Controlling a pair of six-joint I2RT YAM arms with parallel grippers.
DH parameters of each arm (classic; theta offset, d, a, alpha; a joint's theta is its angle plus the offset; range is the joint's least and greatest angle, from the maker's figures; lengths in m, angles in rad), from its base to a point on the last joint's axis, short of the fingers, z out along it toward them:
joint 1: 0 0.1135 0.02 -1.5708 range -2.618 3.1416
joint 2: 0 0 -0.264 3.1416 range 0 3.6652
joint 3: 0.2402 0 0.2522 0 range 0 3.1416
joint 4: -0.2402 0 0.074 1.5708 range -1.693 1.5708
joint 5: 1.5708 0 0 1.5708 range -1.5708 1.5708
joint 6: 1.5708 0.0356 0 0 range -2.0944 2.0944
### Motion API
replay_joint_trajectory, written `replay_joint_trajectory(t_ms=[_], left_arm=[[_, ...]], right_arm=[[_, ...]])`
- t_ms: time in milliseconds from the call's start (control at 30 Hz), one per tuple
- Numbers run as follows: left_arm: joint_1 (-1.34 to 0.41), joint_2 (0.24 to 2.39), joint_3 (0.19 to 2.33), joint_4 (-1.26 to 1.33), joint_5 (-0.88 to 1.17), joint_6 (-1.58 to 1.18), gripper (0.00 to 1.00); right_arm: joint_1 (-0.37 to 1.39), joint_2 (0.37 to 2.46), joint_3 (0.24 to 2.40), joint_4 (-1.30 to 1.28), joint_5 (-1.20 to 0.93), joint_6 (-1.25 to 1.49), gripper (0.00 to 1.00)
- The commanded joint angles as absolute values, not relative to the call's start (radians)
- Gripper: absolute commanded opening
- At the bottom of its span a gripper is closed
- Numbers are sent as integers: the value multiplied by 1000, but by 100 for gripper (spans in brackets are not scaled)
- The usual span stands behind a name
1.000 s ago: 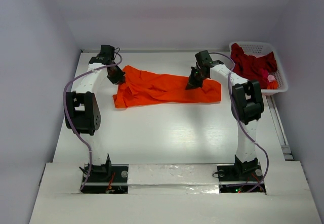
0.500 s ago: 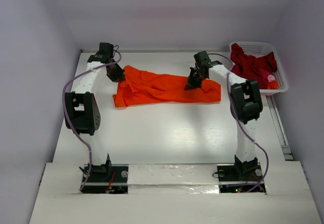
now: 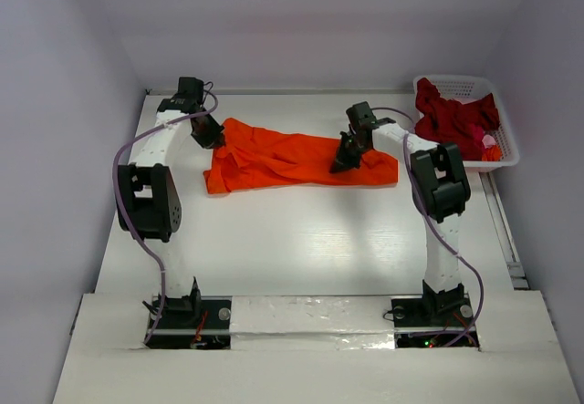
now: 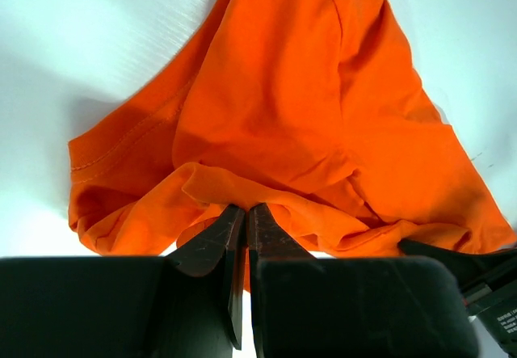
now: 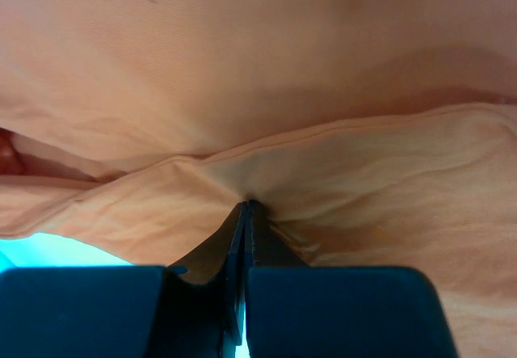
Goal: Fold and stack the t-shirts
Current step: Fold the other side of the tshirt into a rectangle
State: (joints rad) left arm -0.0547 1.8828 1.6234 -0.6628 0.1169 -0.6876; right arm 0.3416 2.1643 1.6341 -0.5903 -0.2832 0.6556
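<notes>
A bright orange t-shirt lies crumpled in a long band across the far half of the table. My left gripper is at its left end, shut on a bunched fold of the orange cloth; the tips meet with fabric pinched between them. My right gripper sits on the shirt's right part, and its tips are shut on a crease of the orange cloth, which fills that view. A dark crimson t-shirt is heaped in the basket.
A white latticed basket stands at the far right corner, holding the crimson shirt and a bit of pink and orange cloth. White walls close in the table at the back and on both sides.
My right gripper has shifted slightly left and toward the near side, dragging its pinch of orange cloth along. The left gripper has barely moved.
</notes>
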Motion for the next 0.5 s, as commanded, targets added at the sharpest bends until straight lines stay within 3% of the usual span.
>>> replay_joint_trajectory(t_ms=[0,467], left_arm=[[-48,1897,1666,-670,126,-669,0],[-20,1940,1643,-641,138,-658,0]], right_arm=[[348,2154,1609,-543,-302,667,0],[348,2128,1537,-495,-308,683,0]])
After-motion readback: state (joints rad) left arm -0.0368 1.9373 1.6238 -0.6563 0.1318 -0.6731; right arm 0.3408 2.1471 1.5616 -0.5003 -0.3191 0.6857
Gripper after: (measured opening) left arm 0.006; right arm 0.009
